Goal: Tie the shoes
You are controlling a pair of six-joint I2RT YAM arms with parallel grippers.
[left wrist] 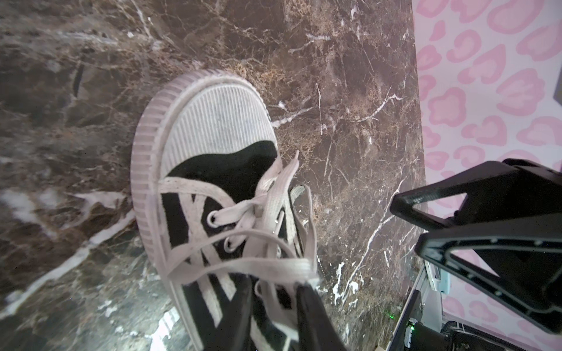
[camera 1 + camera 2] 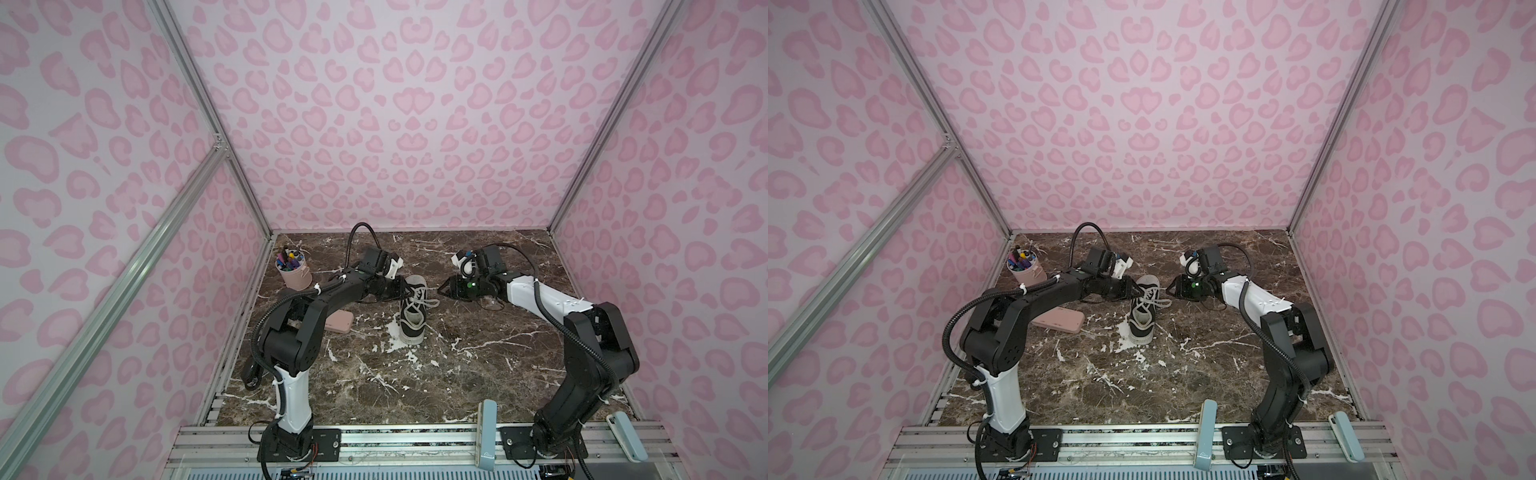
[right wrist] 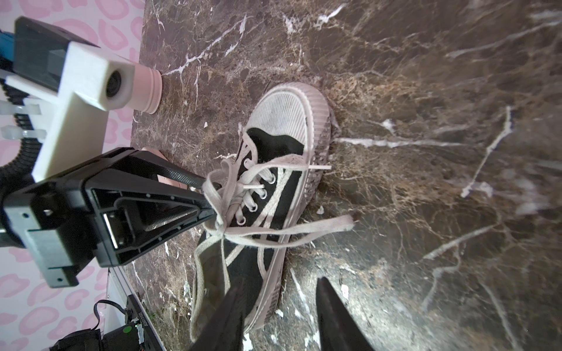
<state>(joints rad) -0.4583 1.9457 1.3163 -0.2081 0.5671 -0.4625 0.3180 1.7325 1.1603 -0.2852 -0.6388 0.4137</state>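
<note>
We judge the knot half-made: the black canvas sneaker stands mid-table on veined brown marble, toe toward the back wall, its flat white laces loosely crossed above the eyelets, and our left gripper is partly open by a limp loop at the shoe's side. Our right gripper hangs partly open and empty near the flat free end; next it should nip that soft strip and pull outward, gently, as the ribbed rubber sole may slide.
</note>
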